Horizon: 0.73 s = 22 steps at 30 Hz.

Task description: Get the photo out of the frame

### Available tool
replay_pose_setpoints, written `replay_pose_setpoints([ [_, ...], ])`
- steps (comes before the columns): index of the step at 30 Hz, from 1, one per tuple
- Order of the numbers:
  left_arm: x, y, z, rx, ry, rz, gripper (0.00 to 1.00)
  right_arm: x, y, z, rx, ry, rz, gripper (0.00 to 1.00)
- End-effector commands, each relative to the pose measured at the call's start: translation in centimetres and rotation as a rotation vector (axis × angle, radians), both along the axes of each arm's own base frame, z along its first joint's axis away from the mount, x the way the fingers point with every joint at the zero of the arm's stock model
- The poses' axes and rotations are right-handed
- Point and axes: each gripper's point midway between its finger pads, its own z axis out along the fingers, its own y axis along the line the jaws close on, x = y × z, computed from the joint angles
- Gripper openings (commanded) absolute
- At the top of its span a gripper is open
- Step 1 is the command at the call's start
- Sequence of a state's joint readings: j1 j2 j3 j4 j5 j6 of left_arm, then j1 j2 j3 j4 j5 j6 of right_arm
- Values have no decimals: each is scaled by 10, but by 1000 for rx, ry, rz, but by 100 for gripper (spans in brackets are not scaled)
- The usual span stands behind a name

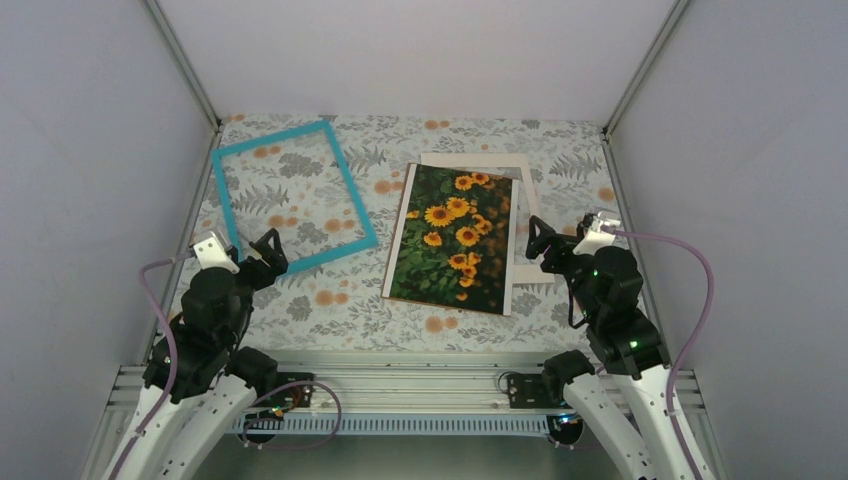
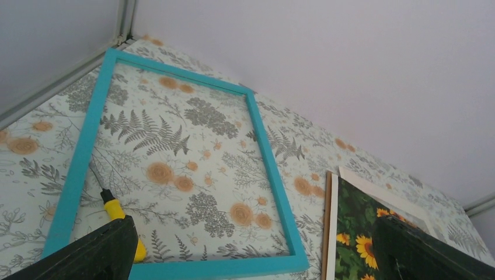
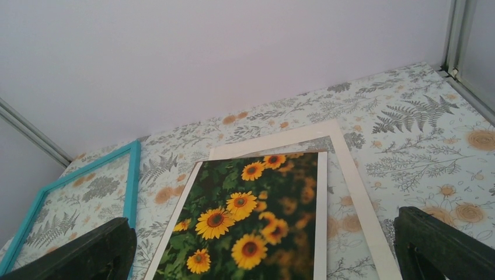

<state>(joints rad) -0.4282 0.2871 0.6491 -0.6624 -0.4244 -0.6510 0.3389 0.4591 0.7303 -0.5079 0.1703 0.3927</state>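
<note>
Floral surface (image 1: 330,300) has the turquoise frame (image 1: 352,190) lying flat back-left, the sunflower photo (image 1: 455,240) out of it, mid-right partly over a cream mat (image 1: 470,159), while left arm (image 1: 215,300) and right arm (image 1: 610,285) hover nearby, jaws spread wide, gripping nothing.

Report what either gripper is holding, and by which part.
Nothing is held. The left gripper stands open over the near edge of the frame, and the right gripper is open beside the photo.
</note>
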Motion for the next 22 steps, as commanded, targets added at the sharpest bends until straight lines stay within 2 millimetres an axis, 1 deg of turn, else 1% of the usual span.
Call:
replay_pose_setpoints([
  [1,1,6,1,-8,-14,42,100,1,-3,5,-2,-31,-14,100],
  [13,5,5,-5,0,8,47,100,1,0,4,0,-30,0,100],
  [22,6,6,-6,5,14,53,100,2,-2,3,-4,-24,-13,100],
])
